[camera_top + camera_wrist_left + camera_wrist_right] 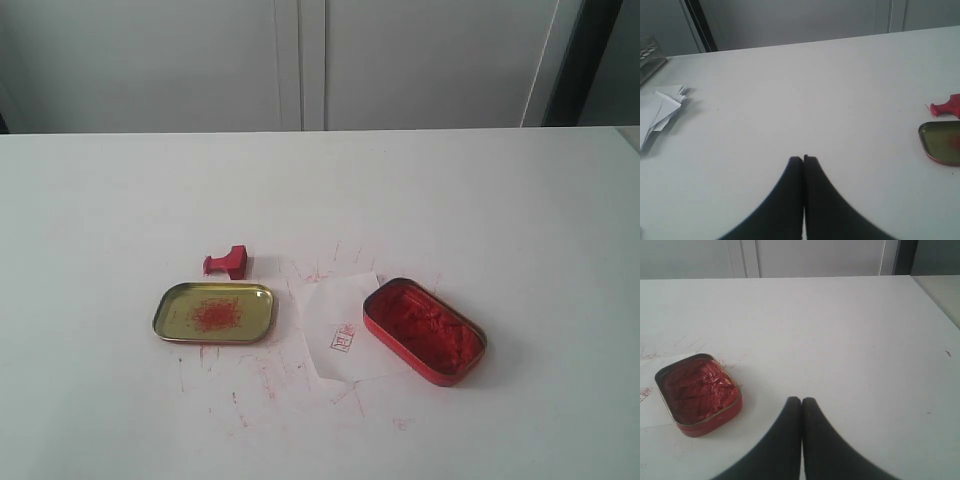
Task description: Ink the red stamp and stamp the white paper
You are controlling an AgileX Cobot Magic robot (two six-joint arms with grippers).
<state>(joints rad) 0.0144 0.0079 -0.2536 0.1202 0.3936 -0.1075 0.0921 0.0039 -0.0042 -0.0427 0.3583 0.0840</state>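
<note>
Stamp (pixel 228 262) is judged light & hard, best held by its thin handle. L claw (pixel 803 159) & R claw (pixel 801 400) are closed, empty.

1. We find no legible text, brand or number in any view.
2. The only sign is a small red square seal print (pixel 343 337) on the white paper (pixel 325 305). We see strokes inside a frame, too small to read.
3. The print lies beyond the red ink tin (pixel 699 395) from the right gripper (pixel 801 401), close beside the tin. The right wrist view gives us only a faint, unreadable red smudge there.
</note>
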